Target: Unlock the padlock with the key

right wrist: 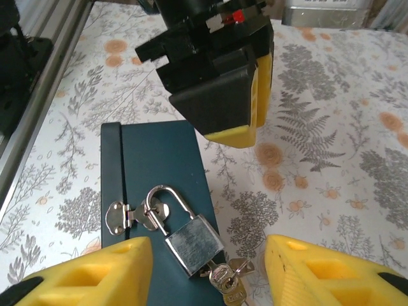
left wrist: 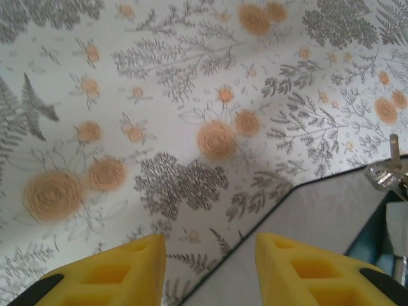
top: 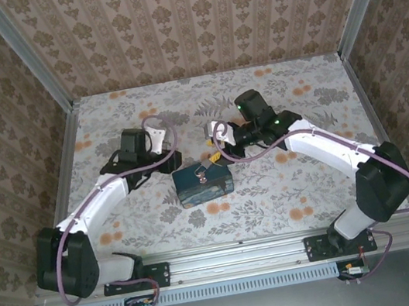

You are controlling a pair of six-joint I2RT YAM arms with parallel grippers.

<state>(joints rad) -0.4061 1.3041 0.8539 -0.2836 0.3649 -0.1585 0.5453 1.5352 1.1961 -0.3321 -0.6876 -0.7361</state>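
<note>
So the padlock [right wrist: 193, 245] is lying flat on the lid of the blue tin [right wrist: 159, 153]. Its shackle [right wrist: 160, 187] is hooked through the little clasp [right wrist: 121, 215] at the lid's edge, so it's locked on. The key [right wrist: 224, 280] sits right at the bottom end of the lock body, bunched up with what looks like a ring or a second key. I think it's already in the keyhole, but I honestly can't tell from this angle.

Material-wise, the lock body reads as brushed grey metal, squarish and scuffed, with a thin, smooth, shiny loop. The tin is matte dark blue with flat sides and a hinge ridge along one edge. The clasp is thin stamped metal.

The right gripper [right wrist: 207, 271] hovers over the lock with its chunky yellow foam fingers [right wrist: 95, 274] spread wide, one on each side of the padlock and key, touching nothing. My guess is it's lined up that way to come down on the key head and twist.

The left gripper [left wrist: 210, 268] is also spread and empty. It hangs just past the far end of the tin, above the floral table [top: 314, 197], probably waiting to steady the tin or the lock body. That key head is tiny and slick, so soft pads could easily slip off it.
</note>
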